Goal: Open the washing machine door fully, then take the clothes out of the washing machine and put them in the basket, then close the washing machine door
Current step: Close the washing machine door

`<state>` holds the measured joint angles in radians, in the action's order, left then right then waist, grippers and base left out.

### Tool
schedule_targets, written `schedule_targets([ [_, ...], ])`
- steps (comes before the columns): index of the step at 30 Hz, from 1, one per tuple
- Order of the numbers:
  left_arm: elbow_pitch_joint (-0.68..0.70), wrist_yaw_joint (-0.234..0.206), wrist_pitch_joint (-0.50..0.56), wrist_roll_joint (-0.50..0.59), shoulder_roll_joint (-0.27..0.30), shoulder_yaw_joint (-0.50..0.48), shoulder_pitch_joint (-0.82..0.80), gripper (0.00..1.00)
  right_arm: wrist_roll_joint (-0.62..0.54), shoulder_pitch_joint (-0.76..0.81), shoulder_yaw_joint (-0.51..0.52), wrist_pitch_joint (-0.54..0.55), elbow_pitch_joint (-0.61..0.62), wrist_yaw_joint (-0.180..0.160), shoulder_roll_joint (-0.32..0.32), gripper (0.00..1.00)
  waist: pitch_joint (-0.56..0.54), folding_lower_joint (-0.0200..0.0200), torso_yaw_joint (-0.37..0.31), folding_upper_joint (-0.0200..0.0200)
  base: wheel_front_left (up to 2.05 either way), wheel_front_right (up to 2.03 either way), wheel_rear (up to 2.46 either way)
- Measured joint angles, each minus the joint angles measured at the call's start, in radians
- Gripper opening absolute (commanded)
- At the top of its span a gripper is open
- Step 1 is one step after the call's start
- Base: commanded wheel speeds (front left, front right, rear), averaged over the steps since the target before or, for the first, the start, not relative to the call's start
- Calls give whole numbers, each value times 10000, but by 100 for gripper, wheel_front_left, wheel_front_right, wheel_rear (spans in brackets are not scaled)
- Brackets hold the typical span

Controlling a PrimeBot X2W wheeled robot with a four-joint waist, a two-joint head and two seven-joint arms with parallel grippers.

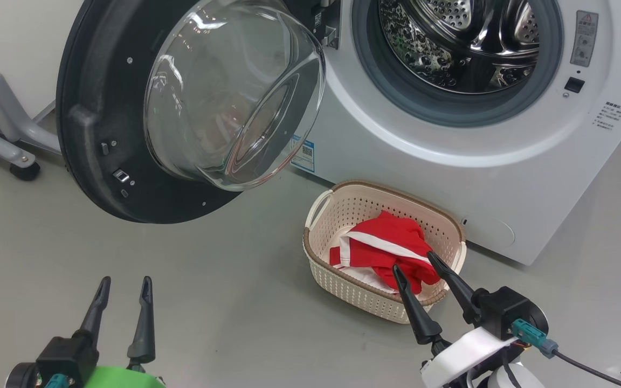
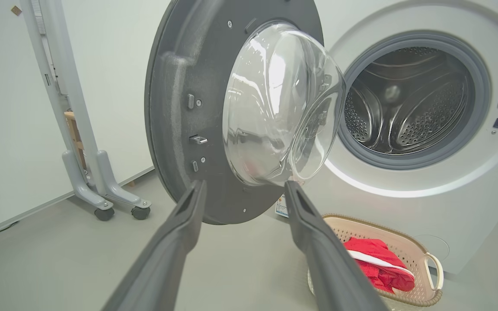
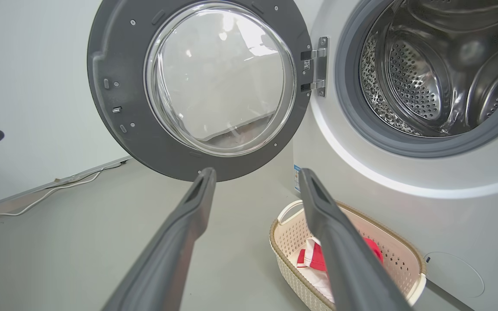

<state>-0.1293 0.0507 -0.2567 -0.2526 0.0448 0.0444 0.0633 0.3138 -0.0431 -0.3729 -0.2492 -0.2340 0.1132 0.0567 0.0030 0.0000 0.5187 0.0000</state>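
Head view: left pincer [image 1: 126, 281] and right pincer [image 1: 413, 261] gape empty, right near the basket [image 1: 375, 186].

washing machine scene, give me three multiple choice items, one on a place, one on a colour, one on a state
1. Where are the clothes? A on the floor. B in the basket. C on a chair.
2. What colour is the basket's rim? A brown. B blue. C black.
3. How is the washing machine door? A shut. B open. C taken off.
Answers: 1 B, the red cloth lies inside it. 2 A, a brown woven band runs round its top. 3 B, it stands swung wide, leaving the washing machine mouth uncovered.
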Motion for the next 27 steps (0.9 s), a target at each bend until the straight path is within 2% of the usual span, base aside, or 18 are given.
schedule_targets([
  [1, -21, 0, 2, 12, 0, 4, 0, 25, 0, 0, 6, 0, 2, 0, 0, 100, 4, 0, -1, 0, 0, 0, 0],
  [2, -52, 0, 0, 23, 0, 8, 0, 0, 2, 0, 10, 0, 4, -2, 0, 100, 9, 0, -3, 0, 0, 0, 0],
  [11, -148, 84, 0, 58, -2, 84, 0, 0, 0, 8, 59, 0, 67, -29, -4, 100, 183, 0, -4, 0, 0, 0, 0],
  [15, 297, 128, 0, 61, 113, -157, -31, 0, -31, 11, 8, 0, 98, -104, -4, 100, 367, 0, -19, 0, 0, 0, 0],
  [22, 1267, 240, 0, 194, 1118, -817, -801, 0, -192, -33, -94, 86, 337, -117, 102, 100, 915, 0, -169, 0, 0, 0, 0],
  [27, 1960, 299, -2, 527, 2140, -1338, -1706, 0, -385, -304, -163, 255, 508, -117, 288, 100, 1434, 0, -334, 0, 0, 0, 0],
])
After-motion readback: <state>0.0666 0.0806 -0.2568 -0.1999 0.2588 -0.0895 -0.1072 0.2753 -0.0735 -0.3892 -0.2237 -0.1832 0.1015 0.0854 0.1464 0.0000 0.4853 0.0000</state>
